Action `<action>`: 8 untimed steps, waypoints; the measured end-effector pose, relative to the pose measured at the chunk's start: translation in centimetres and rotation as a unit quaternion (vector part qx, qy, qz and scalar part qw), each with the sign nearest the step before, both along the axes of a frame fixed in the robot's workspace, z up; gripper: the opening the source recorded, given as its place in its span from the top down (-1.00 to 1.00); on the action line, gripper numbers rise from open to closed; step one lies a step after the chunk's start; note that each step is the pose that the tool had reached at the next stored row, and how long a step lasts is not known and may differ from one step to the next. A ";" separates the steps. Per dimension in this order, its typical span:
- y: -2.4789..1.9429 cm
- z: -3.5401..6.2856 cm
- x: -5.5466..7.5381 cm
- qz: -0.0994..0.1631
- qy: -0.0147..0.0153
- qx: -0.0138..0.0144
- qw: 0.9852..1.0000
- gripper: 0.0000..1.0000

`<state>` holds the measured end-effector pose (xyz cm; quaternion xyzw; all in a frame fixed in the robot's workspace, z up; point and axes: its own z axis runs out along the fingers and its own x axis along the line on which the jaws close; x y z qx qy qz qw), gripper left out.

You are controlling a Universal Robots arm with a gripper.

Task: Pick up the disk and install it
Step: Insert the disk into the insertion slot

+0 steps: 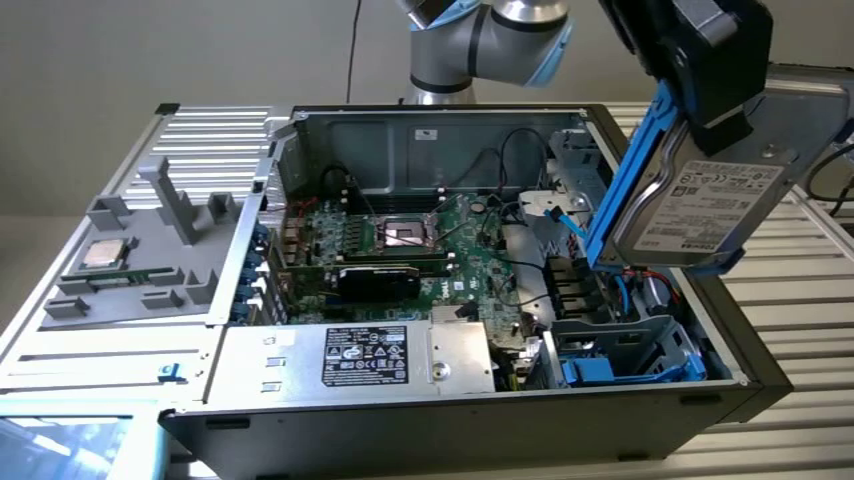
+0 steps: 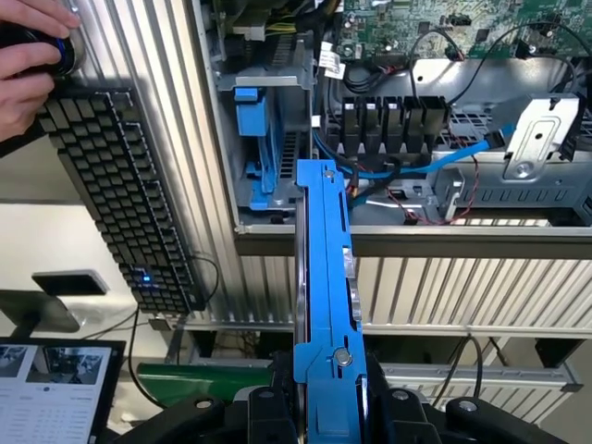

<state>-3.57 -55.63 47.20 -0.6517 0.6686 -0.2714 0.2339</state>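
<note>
The disk (image 1: 707, 205) hung in the air. It stood on its edge and tipped a little, with its white label facing out. My tool (image 1: 714, 100) was clamped on its top end, so I judged the pick-up done. In the exterior view the disk was at about two o'clock, above the corner of the open computer case (image 1: 441, 130). The drive bay (image 1: 627, 345) sat just below it, near five o'clock. The disk was not in the bay yet, so putting it in was left to do.
</note>
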 end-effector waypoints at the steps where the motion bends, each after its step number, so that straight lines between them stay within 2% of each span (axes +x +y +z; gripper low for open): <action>1: -0.03 -0.08 -0.1 -0.001 0.000 0.000 1.000 0.24; 8: -0.51 -0.44 -0.5 -0.001 -0.001 0.000 1.000 0.24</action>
